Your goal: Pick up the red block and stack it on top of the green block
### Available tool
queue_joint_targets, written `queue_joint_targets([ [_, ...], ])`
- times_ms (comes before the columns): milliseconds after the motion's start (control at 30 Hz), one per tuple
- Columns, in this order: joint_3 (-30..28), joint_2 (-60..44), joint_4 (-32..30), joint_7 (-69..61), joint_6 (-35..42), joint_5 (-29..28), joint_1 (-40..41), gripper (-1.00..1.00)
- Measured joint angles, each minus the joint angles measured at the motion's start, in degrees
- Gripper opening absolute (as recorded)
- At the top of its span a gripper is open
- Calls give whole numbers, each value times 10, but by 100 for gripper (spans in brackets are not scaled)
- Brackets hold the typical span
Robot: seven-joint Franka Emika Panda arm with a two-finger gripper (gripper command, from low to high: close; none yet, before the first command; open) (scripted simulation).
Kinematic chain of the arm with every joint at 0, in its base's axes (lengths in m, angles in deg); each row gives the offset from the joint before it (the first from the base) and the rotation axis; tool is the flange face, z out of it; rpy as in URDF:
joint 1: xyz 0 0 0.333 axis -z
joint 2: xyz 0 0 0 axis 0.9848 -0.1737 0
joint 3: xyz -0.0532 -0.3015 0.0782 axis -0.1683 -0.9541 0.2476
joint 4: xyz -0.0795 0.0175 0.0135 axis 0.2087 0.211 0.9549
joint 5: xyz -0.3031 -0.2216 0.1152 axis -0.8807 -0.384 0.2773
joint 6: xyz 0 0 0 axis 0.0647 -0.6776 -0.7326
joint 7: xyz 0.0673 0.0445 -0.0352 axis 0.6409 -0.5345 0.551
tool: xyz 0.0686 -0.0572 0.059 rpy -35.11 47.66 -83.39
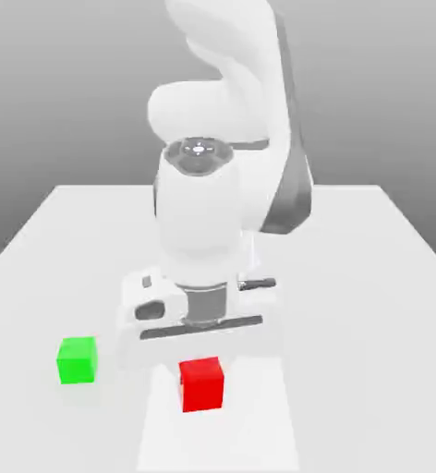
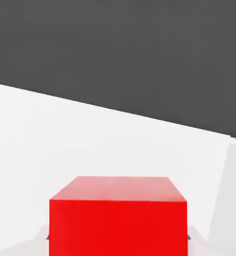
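The red block is held a little above the white table towards its front, directly under the arm's hand. My gripper has come down over it and is shut on the red block, one finger on each side. In the hand view the red block sits very close, its top face and one side face showing, between the fingers. The green block stands on the table towards the exterior view's left of the red block, about two block widths away and apart from the gripper.
The white arm rises behind the hand and hides the middle of the table. The table's front edge lies out of the exterior view. A dark backdrop lies beyond the table's far edge.
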Motion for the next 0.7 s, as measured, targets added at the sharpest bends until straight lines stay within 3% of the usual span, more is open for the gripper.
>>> queue_joint_targets([
  [400,-82,93,-66,-224,26,-31,136,-100],
  [700,-112,45,-77,-330,-29,33,137,-100],
])
